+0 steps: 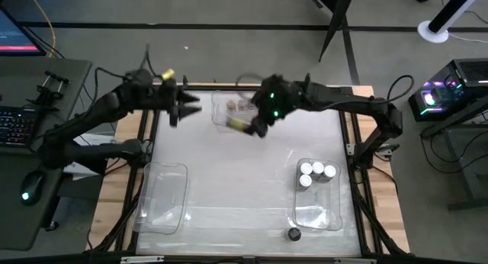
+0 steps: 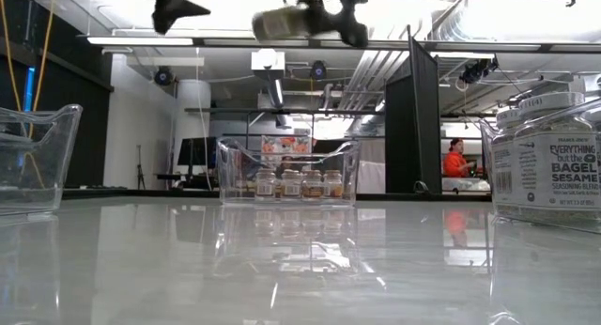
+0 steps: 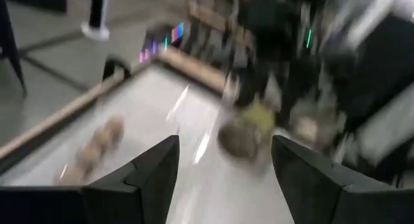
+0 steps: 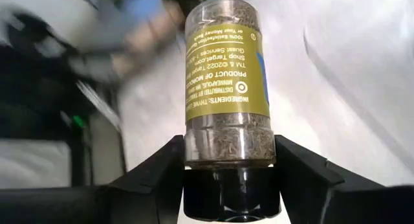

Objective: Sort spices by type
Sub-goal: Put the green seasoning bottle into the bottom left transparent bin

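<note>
A spice jar [image 4: 226, 75] with an olive-green label and a black lid is high above the table, with my right gripper [image 1: 255, 125] shut on it over the table's far middle. In the low view the jar [image 2: 289, 23] lies about level. My left gripper [image 1: 187, 110] is to its left, open and holding nothing, fingers pointing toward the jar [image 3: 242, 136]. Several more spice jars [image 2: 293, 182] stand in a clear bin [image 1: 229, 105] at the far middle. Several white-lidded jars [image 1: 316, 172] stand in a clear bin [image 1: 319, 210] at the near right. My right gripper pinches the jar's lid end [image 4: 230, 160] between its two fingers, one on each side. The black lid [image 4: 231, 193] sits back between the fingers, and the body sticks out forward past their tips. The jar is lifted clear, lying about level and pointing toward the table's left.
An empty clear bin [image 1: 163, 197] sits at the near left. One black-lidded jar [image 1: 293, 233] stands alone near the front edge, right of centre. A large seasoning jar [image 2: 545, 156] looms close in the low view. The table's middle is bare.
</note>
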Action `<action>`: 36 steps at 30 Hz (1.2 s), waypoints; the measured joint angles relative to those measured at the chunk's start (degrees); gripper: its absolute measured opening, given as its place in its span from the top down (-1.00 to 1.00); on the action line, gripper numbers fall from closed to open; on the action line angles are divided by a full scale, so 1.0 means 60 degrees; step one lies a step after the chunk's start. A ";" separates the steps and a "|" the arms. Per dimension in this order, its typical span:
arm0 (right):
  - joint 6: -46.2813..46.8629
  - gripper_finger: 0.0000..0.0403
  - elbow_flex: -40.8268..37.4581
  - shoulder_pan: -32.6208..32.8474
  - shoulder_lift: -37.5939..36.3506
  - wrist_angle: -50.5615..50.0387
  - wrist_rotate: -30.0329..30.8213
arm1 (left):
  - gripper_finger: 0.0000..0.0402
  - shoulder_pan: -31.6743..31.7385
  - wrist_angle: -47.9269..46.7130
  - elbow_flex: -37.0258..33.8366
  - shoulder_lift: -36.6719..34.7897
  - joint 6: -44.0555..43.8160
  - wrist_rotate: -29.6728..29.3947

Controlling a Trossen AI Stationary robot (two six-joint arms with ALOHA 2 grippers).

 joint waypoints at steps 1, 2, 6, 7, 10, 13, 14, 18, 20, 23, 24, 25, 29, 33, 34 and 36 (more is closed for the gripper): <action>-0.0096 0.04 0.0000 0.0148 0.0044 -0.0536 0.0101 | -0.15 -0.0284 -0.0567 0.0000 -0.0004 0.0497 -0.0092; -0.0232 0.04 0.0000 0.0297 0.0101 -0.0956 0.0190 | -0.15 -0.0628 -0.1077 0.0000 0.0025 0.0923 -0.0187; -0.0657 0.04 0.0000 0.0952 0.0493 -0.1810 0.0510 | -0.15 -0.2241 -0.1983 -0.0004 0.0434 0.1820 -0.0730; -0.0794 0.04 0.0000 0.1093 0.0565 -0.1837 0.0520 | -0.15 -0.2714 -0.1910 -0.0004 0.0546 0.1947 -0.0916; -0.1144 0.04 0.0000 0.1486 0.0655 -0.1871 0.0712 | -0.16 -0.4202 -0.1545 0.0000 0.1070 0.2377 -0.1611; -0.1643 0.04 0.0000 0.1863 0.0667 -0.1971 0.1286 | -0.22 -0.5537 -0.1293 0.0129 0.1787 0.2641 -0.2330; -0.1814 0.04 0.0000 0.1974 0.0646 -0.1988 0.1451 | -0.25 -0.5893 -0.1309 0.0298 0.2093 0.2640 -0.2617; -0.2363 0.04 0.0000 0.2398 0.0591 -0.2005 0.1762 | -0.38 -0.7002 -0.1507 0.1183 0.3437 0.2256 -0.3880; -0.2741 0.04 0.0000 0.2635 0.0606 -0.1995 0.1945 | -0.43 -0.7368 -0.1522 0.1750 0.3980 0.1968 -0.4617; -0.3123 0.04 0.0000 0.2933 0.0635 -0.1876 0.2398 | -0.49 -0.7718 -0.2250 0.2603 0.4557 0.1610 -0.5454; -0.3162 0.04 0.0000 0.3009 0.0635 -0.1872 0.2472 | -0.50 -0.7804 -0.2560 0.2867 0.4677 0.1499 -0.5614; -0.3170 0.04 0.0000 0.3065 0.0635 -0.1858 0.2505 | -0.50 -0.7877 -0.2900 0.3084 0.4740 0.1402 -0.5750; -0.3084 0.04 0.0000 0.3227 0.0636 -0.1843 0.2570 | -0.50 -0.8025 -0.3424 0.3541 0.4638 0.1220 -0.6220; -0.3028 0.04 0.0000 0.3329 0.0638 -0.1661 0.2824 | -0.49 -0.8012 -0.3500 0.3555 0.4506 0.1278 -0.6258; -0.3050 0.04 0.0000 0.3335 0.0638 -0.1507 0.2925 | -0.49 -0.8007 -0.3560 0.3555 0.4506 0.1173 -0.6260; -0.3109 0.04 0.0000 0.3330 0.0663 -0.1052 0.3058 | -0.49 -0.7957 -0.3605 0.3544 0.4606 0.0918 -0.6263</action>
